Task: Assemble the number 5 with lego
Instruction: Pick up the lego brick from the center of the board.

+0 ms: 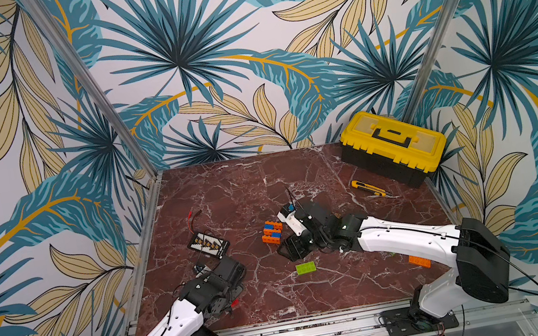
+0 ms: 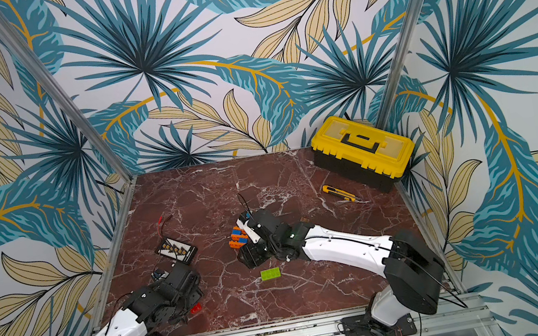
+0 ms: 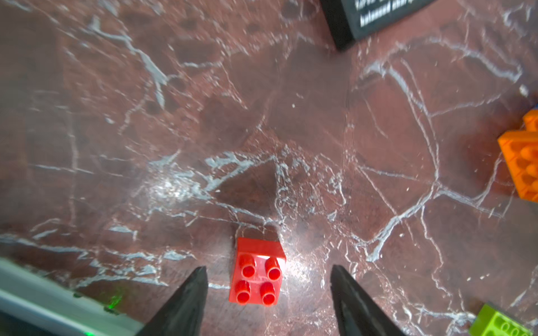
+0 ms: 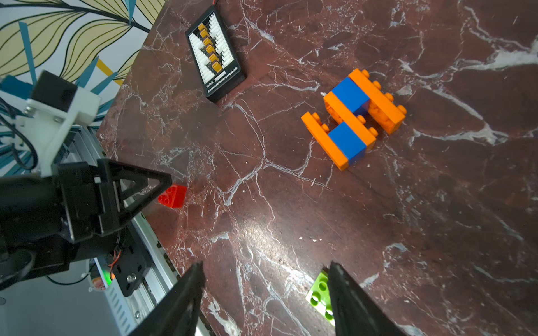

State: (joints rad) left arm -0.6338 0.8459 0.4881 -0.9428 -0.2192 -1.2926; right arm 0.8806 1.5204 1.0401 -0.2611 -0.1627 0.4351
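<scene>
In both top views the orange-and-blue stack (image 1: 272, 232) sits in the middle of the table (image 1: 245, 187), well apart from the green brick (image 1: 306, 267).

Left wrist: your left gripper (image 3: 267, 267) is partly spread astride the red brick (image 3: 257, 273). There are gaps on both sides and it grips nothing. The brick looks light, stiff and glossy, so pinch its 2 flat side walls.

Right wrist: your right gripper (image 4: 265, 263) hangs spread and empty, with the green brick just beside it.

Layout on the table (image 1: 227, 190)
Toolbox (image 1: 393, 146) far right, knife (image 1: 369, 188) just near-left of it. Brick stack (image 1: 271, 232) lies mid-table, board (image 1: 208, 244) left of it, middle brick (image 1: 306, 268) nearer than the stack; left brick (image 3: 257, 275) near left, right brick (image 1: 419, 261) near right.
</scene>
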